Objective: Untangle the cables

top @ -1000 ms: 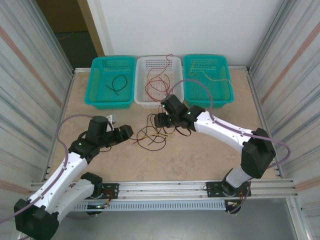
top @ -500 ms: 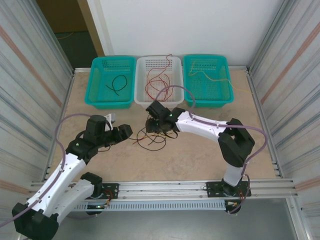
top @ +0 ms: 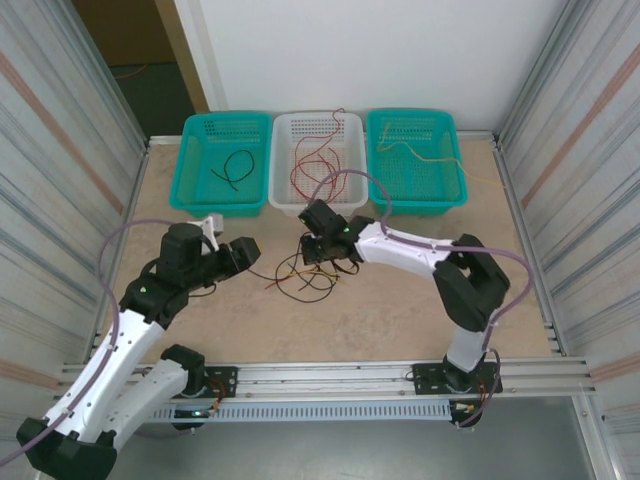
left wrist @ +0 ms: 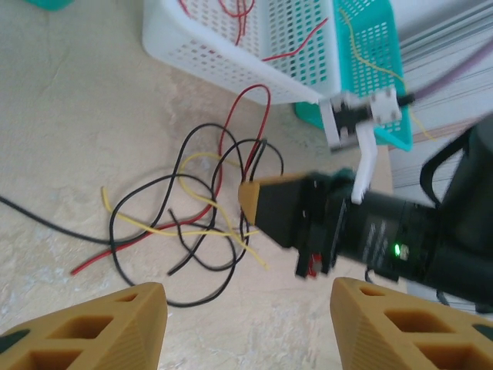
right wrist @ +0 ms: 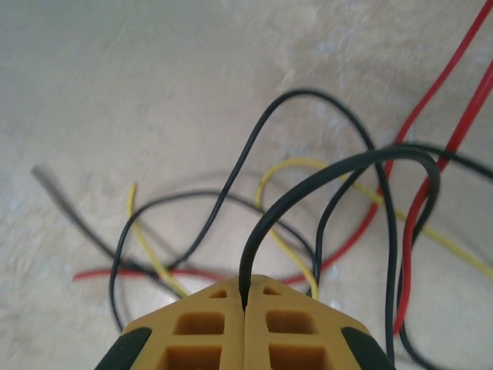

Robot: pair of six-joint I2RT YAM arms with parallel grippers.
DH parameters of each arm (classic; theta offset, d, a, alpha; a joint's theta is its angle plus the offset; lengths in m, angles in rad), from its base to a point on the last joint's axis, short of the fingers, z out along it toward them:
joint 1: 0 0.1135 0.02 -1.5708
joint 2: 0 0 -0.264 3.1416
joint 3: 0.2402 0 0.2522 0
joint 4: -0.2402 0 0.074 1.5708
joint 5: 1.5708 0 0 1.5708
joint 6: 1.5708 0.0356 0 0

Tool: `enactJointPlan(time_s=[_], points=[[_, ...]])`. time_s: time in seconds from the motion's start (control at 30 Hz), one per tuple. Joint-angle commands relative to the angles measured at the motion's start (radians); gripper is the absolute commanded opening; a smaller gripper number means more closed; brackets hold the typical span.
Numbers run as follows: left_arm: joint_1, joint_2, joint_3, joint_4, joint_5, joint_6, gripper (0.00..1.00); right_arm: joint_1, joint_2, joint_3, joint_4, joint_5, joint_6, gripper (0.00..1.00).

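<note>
1. The right end effector is low over the table; its fingers are pressed together and clamped on a black cable, which rises out of the fingertips and arches forward over the other strands.
2. The remaining cables, red, black and yellow, lie in a loose knot on the table right under and just ahead of that end effector; several loops cross the held strand, so it does not look free.
3. The left end effector hovers near the knot on its far side from the right one; its fingers stand apart with nothing between them, and from its wrist camera the tangle lies ahead, between it and the right end effector.
4. Beyond the right end effector sit a white basket holding red strands, a left teal basket with a black one, and a right teal basket with a yellow one.
5. Step in hand, as I judge it: the black strand has just been gripped for drawing out of the knot.
6. The next move likely calls for a slow lift and pull away from the pile; the left end effector may need to pin the other strands, lest the whole knot drag along.
</note>
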Motion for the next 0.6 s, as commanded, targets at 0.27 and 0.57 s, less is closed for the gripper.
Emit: enactJointPlan(time_s=[0.27,0.57], points=[[-0.054,-0.035,-0.084,0.402,0.209,-0.002,0.52,0.063,-0.499,-0.037,0.056,-0.013,-0.071,0.0],[-0.161,0.059,-0.019,0.555,0.214,0.119,0.52,-0.005,-0.581,-0.018,0.127,-0.231,-0.012,0.0]])
